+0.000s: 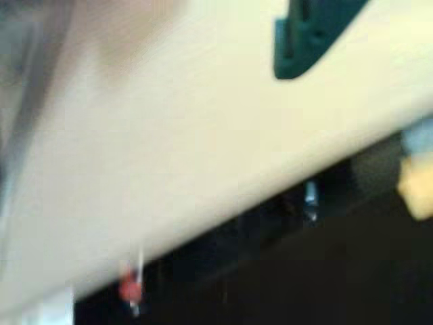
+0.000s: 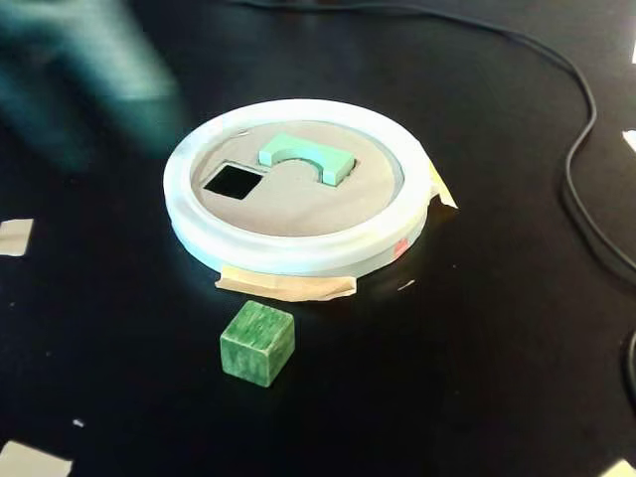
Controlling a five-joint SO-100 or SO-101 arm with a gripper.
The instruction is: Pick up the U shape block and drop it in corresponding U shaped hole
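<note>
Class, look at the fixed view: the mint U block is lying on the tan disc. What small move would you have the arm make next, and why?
Probably a light downward nudge on the U shape block. It sits tilted on the tan disc rather than flush, seemingly caught at the U shaped hole instead of dropped through. The arm shows only as a blur at upper left, well clear of it, so it would have to return first. The green cube needs nothing.

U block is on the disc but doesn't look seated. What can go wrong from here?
1. The U shape block sits tilted on the tan disc, apparently only partly in its hole; it may stay wedged rather than drop.
2. The arm, a teal blur at upper left in the fixed view, could clip the white ring and shift it.
3. The hand's state is unreadable in the wrist view.
</note>
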